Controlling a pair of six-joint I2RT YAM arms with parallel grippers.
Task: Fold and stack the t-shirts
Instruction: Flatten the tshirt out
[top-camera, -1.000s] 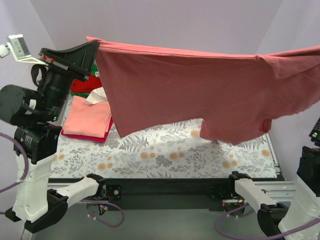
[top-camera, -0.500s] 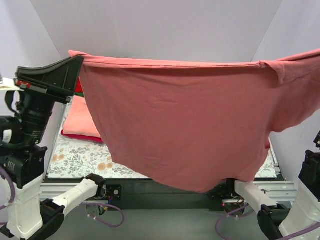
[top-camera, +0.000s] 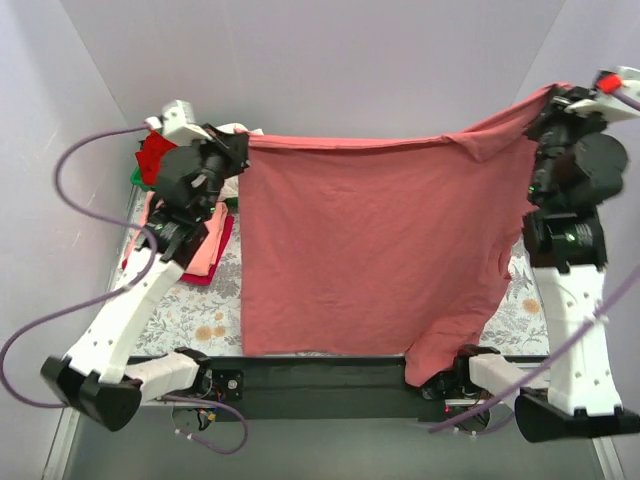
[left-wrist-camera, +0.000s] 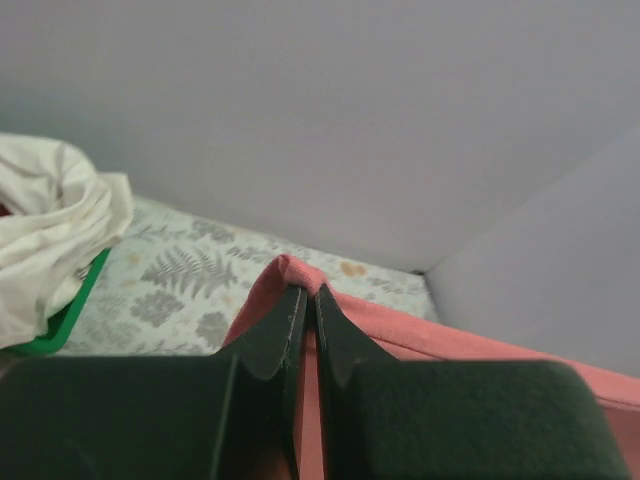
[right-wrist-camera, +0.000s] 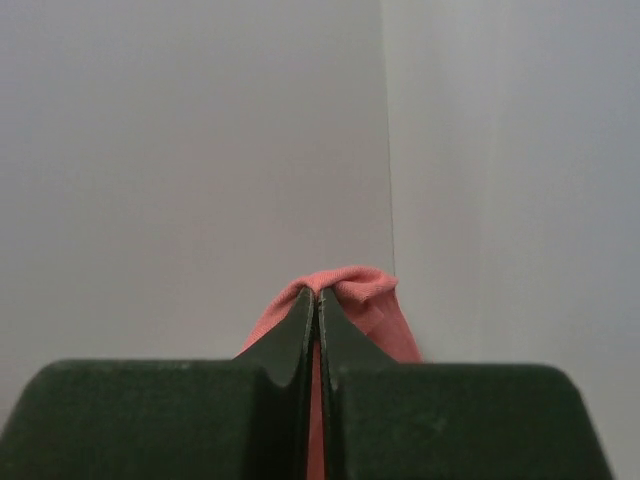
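Note:
A dusty-rose t-shirt (top-camera: 370, 245) hangs spread like a curtain between my two raised grippers, its lower edge down by the table's near edge. My left gripper (top-camera: 243, 134) is shut on its top left corner; the cloth (left-wrist-camera: 300, 275) bulges over the closed tips (left-wrist-camera: 305, 292). My right gripper (top-camera: 552, 95) is shut on the top right corner, with cloth (right-wrist-camera: 350, 285) pinched at the tips (right-wrist-camera: 318, 292). A folded salmon-pink shirt (top-camera: 195, 250) lies on a folded red one (top-camera: 218, 255) at the table's left. A cream-white shirt (left-wrist-camera: 50, 230) is bunched at the back left.
The table has a floral-print cover (top-camera: 185, 315). A green plastic bin (left-wrist-camera: 70, 315) sits at the back left under the cream-white shirt, with red cloth (top-camera: 152, 158) near it. Lilac walls close in the back and both sides.
Both arms have swung away from the camera toward the back wall, carrying the stretched shirt with them. It now hangs full length over the table instead of filling the near view.

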